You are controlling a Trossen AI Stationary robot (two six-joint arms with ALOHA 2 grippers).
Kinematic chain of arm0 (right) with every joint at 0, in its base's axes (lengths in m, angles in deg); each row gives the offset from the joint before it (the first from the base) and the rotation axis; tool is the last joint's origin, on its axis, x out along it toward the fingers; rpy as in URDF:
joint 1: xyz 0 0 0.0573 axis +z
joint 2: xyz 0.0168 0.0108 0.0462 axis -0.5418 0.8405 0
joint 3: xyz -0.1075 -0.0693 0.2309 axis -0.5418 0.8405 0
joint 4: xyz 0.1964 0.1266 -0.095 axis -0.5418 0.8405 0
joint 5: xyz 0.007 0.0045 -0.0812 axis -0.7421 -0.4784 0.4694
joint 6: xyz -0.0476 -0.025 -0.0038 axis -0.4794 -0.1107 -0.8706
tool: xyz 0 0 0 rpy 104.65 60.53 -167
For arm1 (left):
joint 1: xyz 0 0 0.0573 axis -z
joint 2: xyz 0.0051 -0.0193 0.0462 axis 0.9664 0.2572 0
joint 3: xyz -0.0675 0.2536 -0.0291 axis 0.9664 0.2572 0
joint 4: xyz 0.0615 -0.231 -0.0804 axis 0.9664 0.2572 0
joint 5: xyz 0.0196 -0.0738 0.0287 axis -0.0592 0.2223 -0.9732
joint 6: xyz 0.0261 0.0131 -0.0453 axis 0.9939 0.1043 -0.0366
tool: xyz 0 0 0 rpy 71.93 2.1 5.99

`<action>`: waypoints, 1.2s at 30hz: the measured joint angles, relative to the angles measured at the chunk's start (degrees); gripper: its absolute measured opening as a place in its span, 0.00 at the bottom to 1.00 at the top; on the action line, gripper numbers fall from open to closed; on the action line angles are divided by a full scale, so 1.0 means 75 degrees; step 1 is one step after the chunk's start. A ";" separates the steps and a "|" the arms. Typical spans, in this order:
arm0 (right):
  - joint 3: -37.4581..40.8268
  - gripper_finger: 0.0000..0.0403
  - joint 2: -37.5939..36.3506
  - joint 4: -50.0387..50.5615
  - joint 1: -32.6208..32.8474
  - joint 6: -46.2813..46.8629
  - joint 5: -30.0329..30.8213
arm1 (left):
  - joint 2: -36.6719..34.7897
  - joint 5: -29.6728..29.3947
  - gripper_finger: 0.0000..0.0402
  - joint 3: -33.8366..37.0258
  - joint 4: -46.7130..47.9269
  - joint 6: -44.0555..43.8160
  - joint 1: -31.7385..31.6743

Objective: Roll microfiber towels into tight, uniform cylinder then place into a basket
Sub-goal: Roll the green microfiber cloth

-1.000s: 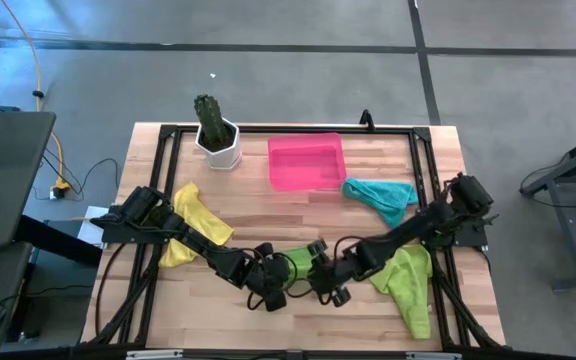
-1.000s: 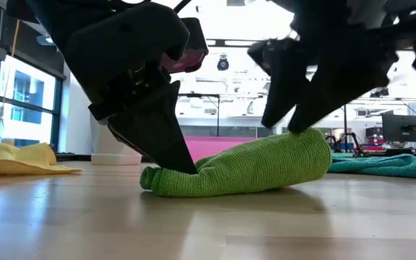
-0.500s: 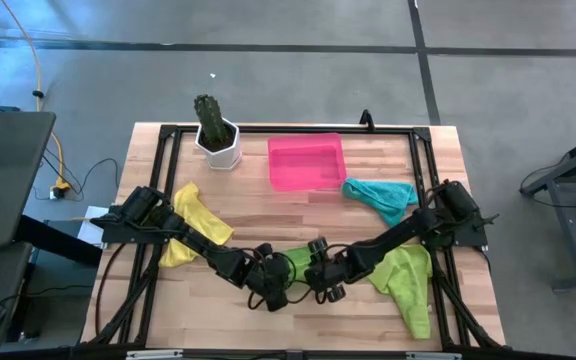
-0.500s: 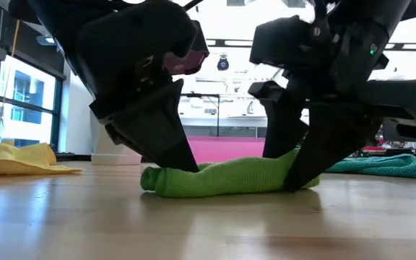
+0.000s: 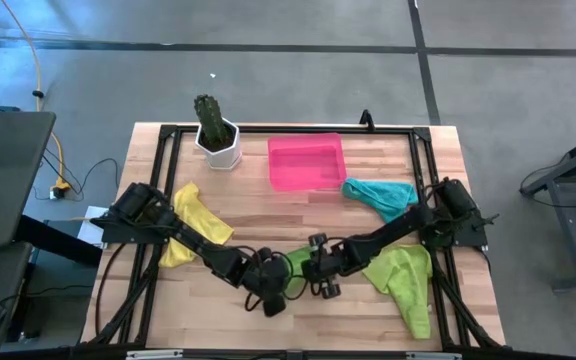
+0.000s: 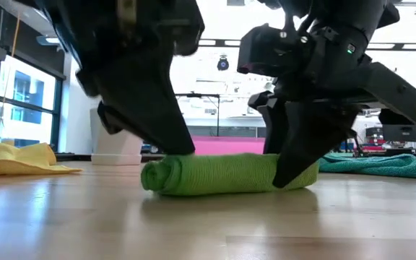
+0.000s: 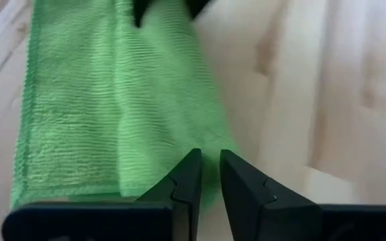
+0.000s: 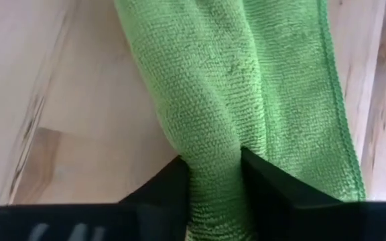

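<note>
Low view: green roll [image 6: 226,174] on bench [image 6: 208,224], right fingers [image 6: 295,167] pinching one end, left fingers [image 6: 178,148] nearly closed, touching other. Soft, light, springy; best gripped mid-roll.

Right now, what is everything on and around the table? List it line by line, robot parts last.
rolled towel: one, lime green, near-centre of the table, between both grippers
loose green towel: one, lime green, near right of the table
yellow towel: one, yellow, left side under the left arm
teal towel: one, teal, right of the basket
basket: one, bright pink, far centre
cactus pot: one, white with green cactus, far left
left gripper: dark, fingers nearly together at the roll's end
right gripper: dark, closed on the rolled towel's other end
</note>
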 joint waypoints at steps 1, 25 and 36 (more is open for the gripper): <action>0.0000 0.19 0.0000 0.0005 -0.0017 0.0090 -0.0039 | -0.0046 0.0037 0.12 0.0000 -0.0024 0.0019 0.0003; 0.0053 0.01 0.0059 -0.0212 -0.1969 0.1445 -0.5179 | -0.0310 -0.2361 0.12 -0.0032 0.0032 0.3968 0.0823; 0.0055 0.01 0.0063 -0.0024 -0.2740 0.2590 -0.5740 | 0.0153 -0.2951 0.12 -0.0032 -0.0183 0.4114 0.0265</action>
